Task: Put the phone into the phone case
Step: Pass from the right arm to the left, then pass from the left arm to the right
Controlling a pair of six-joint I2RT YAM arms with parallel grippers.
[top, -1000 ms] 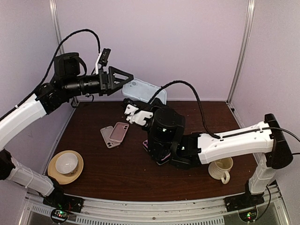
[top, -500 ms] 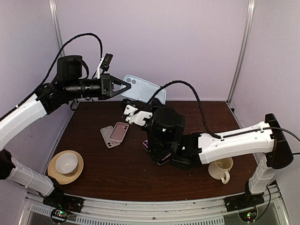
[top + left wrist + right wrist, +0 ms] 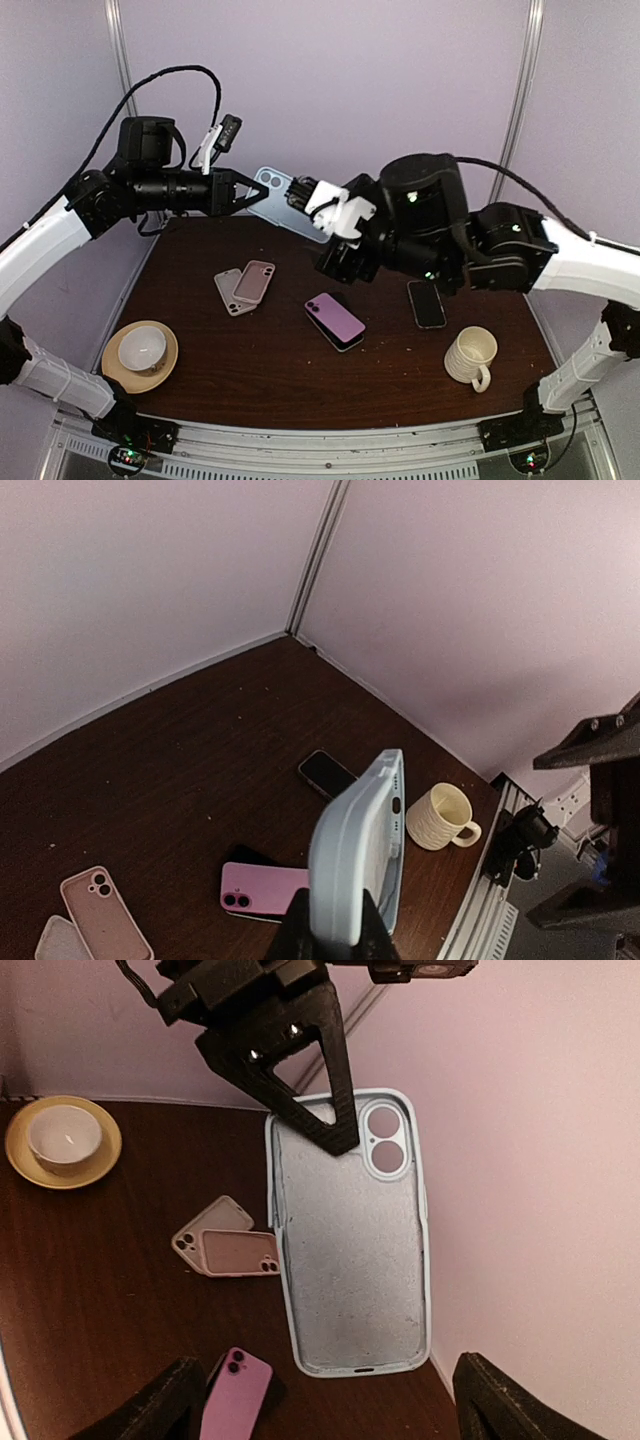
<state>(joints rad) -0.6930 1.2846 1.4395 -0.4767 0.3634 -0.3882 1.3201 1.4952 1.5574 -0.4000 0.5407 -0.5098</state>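
A light blue phone case hangs in the air above the back of the table, with my left gripper shut on its camera end. In the left wrist view the case stands edge-on between the fingers of that gripper. My right gripper is raised and open, facing the hollow inside of the case, which it does not touch. Its empty jaws stand wide. A pink phone lies back up on the table. A dark phone lies screen up to its right.
Two pale pink cases lie overlapping at the left of the brown table. A cup on a yellow saucer stands front left, a cream ribbed mug front right. Lilac walls close in the back and sides.
My right arm has risen slightly and its gripper has opened, now level with the case. The left gripper has closed on the blue case and shifted slightly.
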